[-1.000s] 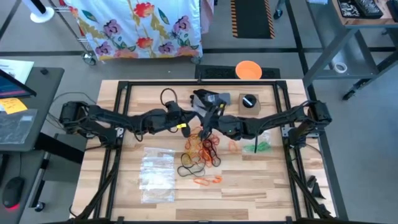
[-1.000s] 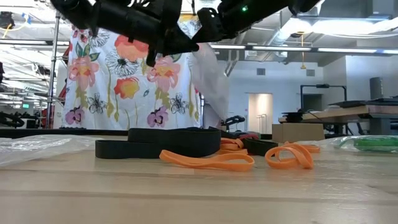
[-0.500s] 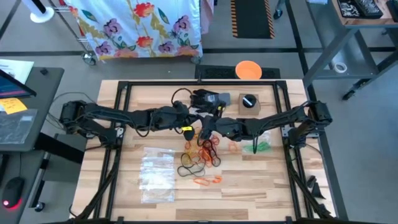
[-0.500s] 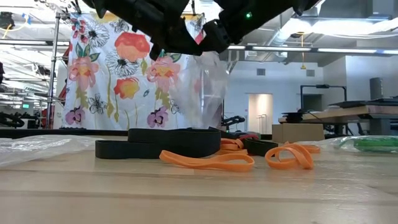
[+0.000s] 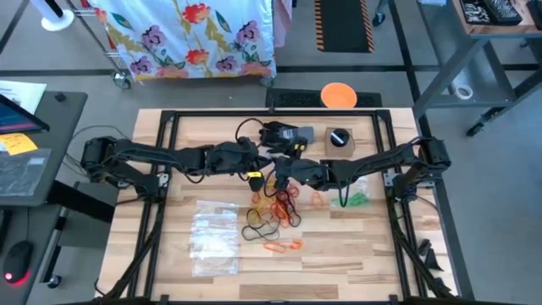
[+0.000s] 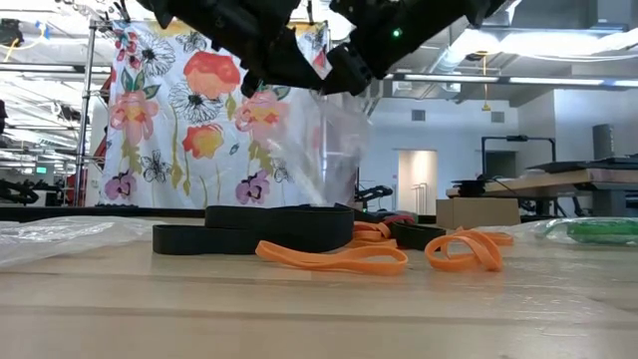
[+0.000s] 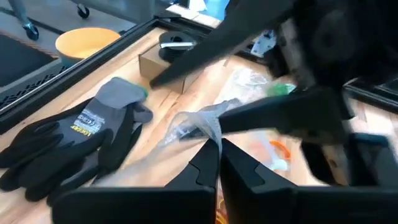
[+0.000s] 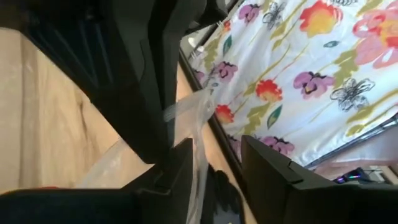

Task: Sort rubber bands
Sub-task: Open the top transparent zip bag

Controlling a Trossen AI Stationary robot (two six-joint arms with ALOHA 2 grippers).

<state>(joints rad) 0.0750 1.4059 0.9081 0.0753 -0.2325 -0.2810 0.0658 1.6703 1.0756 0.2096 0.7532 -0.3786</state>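
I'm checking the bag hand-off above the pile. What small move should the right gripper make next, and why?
Probably close the right gripper on the clear bag. The left gripper is shut on the bag's edge, holding it up over the rubber bands, and the right fingers straddle the film with a gap showing.

Both arms [image 6: 299, 40] cut off by low view's top edge.
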